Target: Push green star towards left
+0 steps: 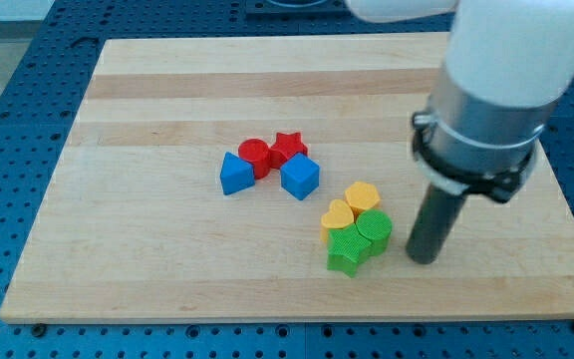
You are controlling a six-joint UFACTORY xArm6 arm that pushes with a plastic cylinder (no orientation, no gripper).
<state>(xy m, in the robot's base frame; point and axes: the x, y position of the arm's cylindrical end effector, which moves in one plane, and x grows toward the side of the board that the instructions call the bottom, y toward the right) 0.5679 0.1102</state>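
Observation:
The green star [347,250] lies low on the wooden board, right of centre. A green round block [375,228] touches it at its upper right. A yellow heart block and a yellow hexagon block sit just above: the heart touching the star, the hexagon higher. My tip [424,258] rests on the board to the right of this cluster, about level with the green star and a short gap from the green round block.
A second cluster sits near the board's middle: a blue block [235,175], a red round block [255,155], a red star [288,148] and a blue cube [300,178]. The wooden board [147,259] lies on a blue perforated table.

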